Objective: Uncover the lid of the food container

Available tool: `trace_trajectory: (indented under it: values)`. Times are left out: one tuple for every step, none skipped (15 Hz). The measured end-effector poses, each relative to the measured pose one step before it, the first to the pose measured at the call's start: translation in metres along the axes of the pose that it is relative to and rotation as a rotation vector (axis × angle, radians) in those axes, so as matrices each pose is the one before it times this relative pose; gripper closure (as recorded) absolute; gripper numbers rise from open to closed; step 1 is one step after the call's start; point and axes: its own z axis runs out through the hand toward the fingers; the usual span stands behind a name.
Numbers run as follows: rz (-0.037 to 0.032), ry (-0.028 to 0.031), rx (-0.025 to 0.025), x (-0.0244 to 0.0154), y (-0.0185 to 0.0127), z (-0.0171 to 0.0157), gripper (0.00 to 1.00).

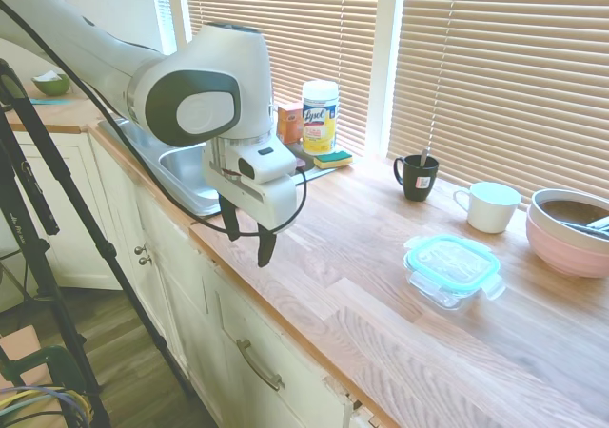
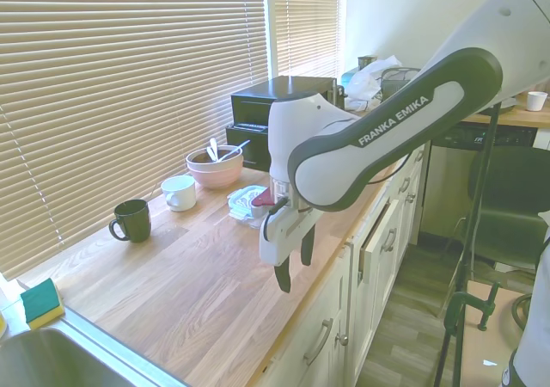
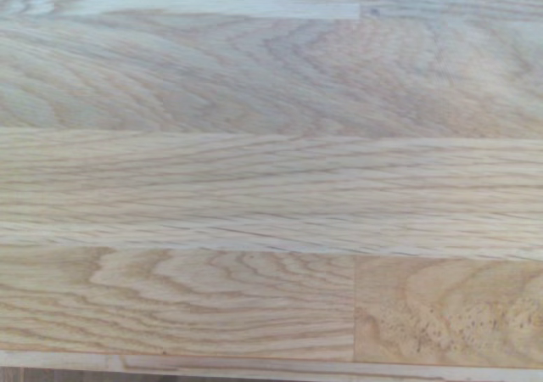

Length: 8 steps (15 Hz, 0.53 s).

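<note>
The food container (image 1: 447,290), a small clear glass dish, sits on the wooden counter (image 1: 362,247) with its teal-rimmed clear lid (image 1: 452,260) resting on top. In the second exterior view the container (image 2: 243,203) is partly hidden behind the arm. My gripper (image 1: 247,235) (image 2: 295,270) hangs open and empty above the counter near its front edge, well to the sink side of the container. The wrist view shows only bare wood grain.
A white cup (image 1: 490,206), a pink bowl (image 1: 571,231) with utensils and a dark mug (image 1: 417,176) stand behind the container near the blinds. A Lysol tub (image 1: 320,116), an orange box (image 1: 290,124) and a sponge (image 1: 332,159) sit by the sink (image 1: 186,176).
</note>
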Motion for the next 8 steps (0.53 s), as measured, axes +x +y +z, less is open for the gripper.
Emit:
trace_trajectory:
  values:
    - [0.0035,-0.00025,-0.00046,0.00028,0.00006,0.00055,0.0]
    - [0.00965,0.00262,0.00044,0.00153,0.0008,0.00029,0.0]
    - [0.00734,0.00738,0.0029,0.00283,0.00111,-0.00012,0.0]
    - [0.00943,0.00947,0.00289,0.00377,0.00143,-0.00044,0.0]
    - [0.00768,0.00576,0.00143,0.00438,0.00125,-0.00064,0.0]
    - [0.00722,0.00403,0.00209,0.00493,0.00028,-0.00128,0.0]
    - [0.00713,0.00648,0.0028,0.00699,-0.00046,-0.00217,0.0]
    - [0.0096,0.00595,0.00295,0.00823,-0.00054,-0.00212,0.0]
